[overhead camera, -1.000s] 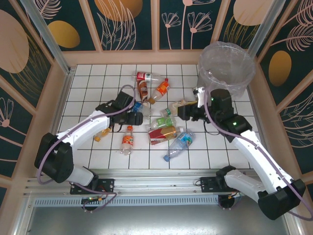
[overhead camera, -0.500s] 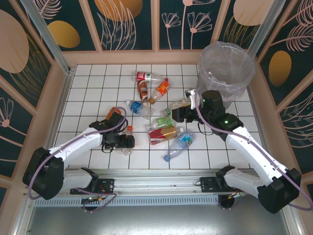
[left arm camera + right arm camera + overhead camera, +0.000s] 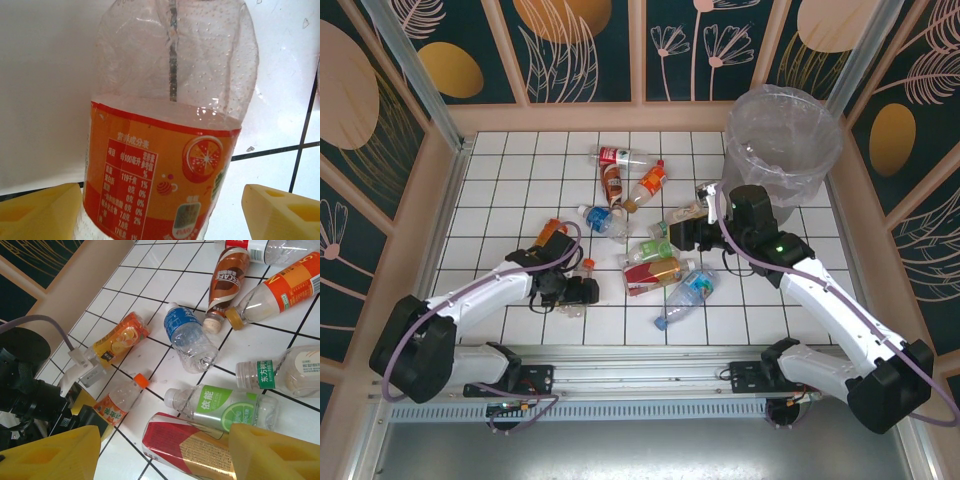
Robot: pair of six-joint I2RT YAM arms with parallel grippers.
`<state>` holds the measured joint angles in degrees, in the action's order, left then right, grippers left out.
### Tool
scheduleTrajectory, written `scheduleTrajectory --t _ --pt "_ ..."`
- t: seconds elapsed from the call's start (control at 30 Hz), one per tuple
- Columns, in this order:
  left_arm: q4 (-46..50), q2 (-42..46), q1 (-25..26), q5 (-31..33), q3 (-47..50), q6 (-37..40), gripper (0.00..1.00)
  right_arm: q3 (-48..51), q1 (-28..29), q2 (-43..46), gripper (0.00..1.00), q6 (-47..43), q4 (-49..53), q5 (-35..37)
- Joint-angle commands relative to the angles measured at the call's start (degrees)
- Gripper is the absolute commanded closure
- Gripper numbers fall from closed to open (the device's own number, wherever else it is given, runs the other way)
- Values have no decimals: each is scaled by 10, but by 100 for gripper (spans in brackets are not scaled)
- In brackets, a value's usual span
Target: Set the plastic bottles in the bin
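Note:
Several plastic bottles lie scattered on the white tiled table (image 3: pixel 500 190). One with an orange label and orange cap (image 3: pixel 588 266) (image 3: pixel 160 165) (image 3: pixel 117 400) lies between the fingers of my left gripper (image 3: pixel 578 292) (image 3: pixel 160 212). That gripper is open around it, with a gap at the right finger (image 3: pixel 280 210). My right gripper (image 3: pixel 682 236) (image 3: pixel 165 460) hovers open and empty above a red-and-gold bottle (image 3: pixel 655 275) (image 3: pixel 195 445) and a green-label bottle (image 3: pixel 655 248) (image 3: pixel 225 407). The bin (image 3: pixel 783 140), grey and bag-lined, stands at the back right, just behind the right gripper.
Other bottles: crushed orange (image 3: pixel 552 232), blue-label (image 3: pixel 600 220), brown (image 3: pixel 612 183), red-label (image 3: pixel 620 155), orange-and-white (image 3: pixel 650 182), clear (image 3: pixel 682 213), blue-green (image 3: pixel 690 290). Wooden walls (image 3: pixel 455 160) frame the table. Bare tiles lie at the far left and near right.
My left gripper has come from beside the blue-label bottle toward the near edge, onto the orange-cap bottle, and its jaws have narrowed. The right gripper shifted slightly left.

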<state>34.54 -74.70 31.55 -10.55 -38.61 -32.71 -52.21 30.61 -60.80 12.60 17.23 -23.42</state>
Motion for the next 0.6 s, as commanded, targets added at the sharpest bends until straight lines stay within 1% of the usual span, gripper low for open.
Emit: scheduleTrajectory --t 0.0,0.17,0.3,0.47,0.57 --pt "-4 -11 1 -13 6 -6 16 8 4 7 31 8 -22 9" --pt "-4 -22 2 -18 7 -5 17 10 4 6 31 9 -22 11" --pt "-4 -30 3 -18 6 -3 21 12 4 5 31 9 -25 10" --pt "-4 -30 4 -18 6 -3 28 12 4 1 31 8 -27 9" --pt "-11 -26 4 -18 5 -6 37 14 4 -3 31 16 -36 9"
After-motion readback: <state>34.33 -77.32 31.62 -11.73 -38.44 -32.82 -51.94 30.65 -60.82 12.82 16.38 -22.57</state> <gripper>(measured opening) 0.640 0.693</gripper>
